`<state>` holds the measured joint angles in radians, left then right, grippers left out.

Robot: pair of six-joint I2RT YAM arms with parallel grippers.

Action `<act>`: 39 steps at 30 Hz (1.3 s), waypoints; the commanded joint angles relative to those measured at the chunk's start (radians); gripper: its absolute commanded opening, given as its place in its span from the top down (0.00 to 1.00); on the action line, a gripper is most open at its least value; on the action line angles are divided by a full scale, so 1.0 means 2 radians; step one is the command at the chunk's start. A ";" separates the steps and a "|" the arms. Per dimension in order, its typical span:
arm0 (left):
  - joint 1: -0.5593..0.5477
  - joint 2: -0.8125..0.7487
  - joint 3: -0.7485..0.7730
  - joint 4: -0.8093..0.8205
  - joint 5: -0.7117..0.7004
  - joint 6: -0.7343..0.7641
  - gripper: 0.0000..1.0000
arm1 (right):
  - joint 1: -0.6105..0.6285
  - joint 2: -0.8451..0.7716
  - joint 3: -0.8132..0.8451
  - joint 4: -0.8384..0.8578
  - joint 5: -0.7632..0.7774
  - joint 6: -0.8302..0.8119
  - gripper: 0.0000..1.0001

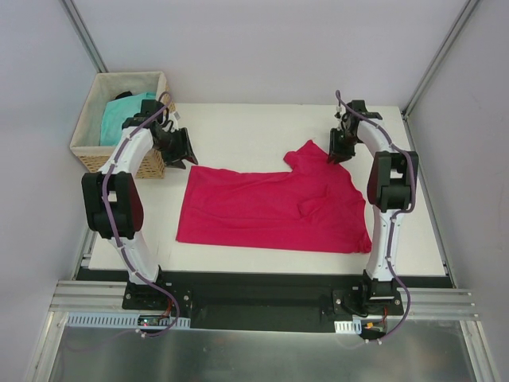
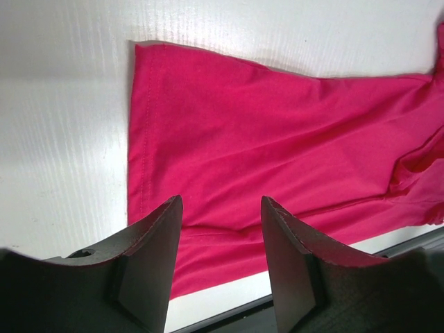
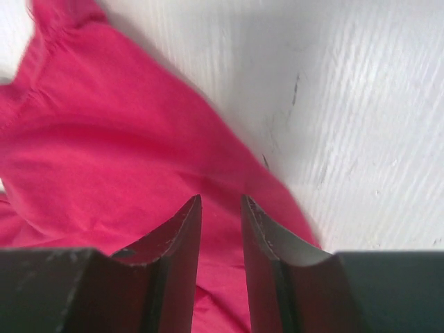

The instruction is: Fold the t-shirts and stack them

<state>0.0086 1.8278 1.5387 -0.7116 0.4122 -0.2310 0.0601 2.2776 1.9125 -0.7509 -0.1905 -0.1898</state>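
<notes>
Left fingers (image 2: 156, 243): apart with nothing between them, hanging over the hem end of the crimson-pink t-shirt (image 1: 270, 211), by its upper-left corner in the top view.
Right fingers (image 3: 177, 236): a narrow gap with no cloth caught in it, poised above the sleeve at the shirt's upper right.
Crimson-pink t-shirt: spread on the table (image 1: 238, 127) in the centre of the top view, hem to the left, rumpled toward the right.
Turquoise t-shirt (image 1: 119, 119): bundled in the wicker basket (image 1: 89, 159), upper left of the top view.
Step in hand: judged to be the start of the first fold; the shirt is laid out but not yet folded.
Next move: probably both sets of fingers drop to the far edge, pinch it, and carry it toward the near edge together; the rumpled right side may want smoothing first.
</notes>
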 commanded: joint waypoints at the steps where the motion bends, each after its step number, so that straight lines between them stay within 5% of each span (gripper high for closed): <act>1: 0.003 -0.008 0.018 0.000 0.024 -0.002 0.51 | 0.008 0.010 0.072 -0.026 0.013 -0.015 0.68; 39: 0.003 0.022 0.074 -0.045 0.039 0.004 0.56 | 0.011 0.054 0.083 -0.056 0.048 -0.034 0.68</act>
<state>0.0086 1.8652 1.6451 -0.7681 0.4683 -0.2424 0.0765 2.3714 2.0418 -0.8265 -0.1074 -0.2481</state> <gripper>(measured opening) 0.444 0.319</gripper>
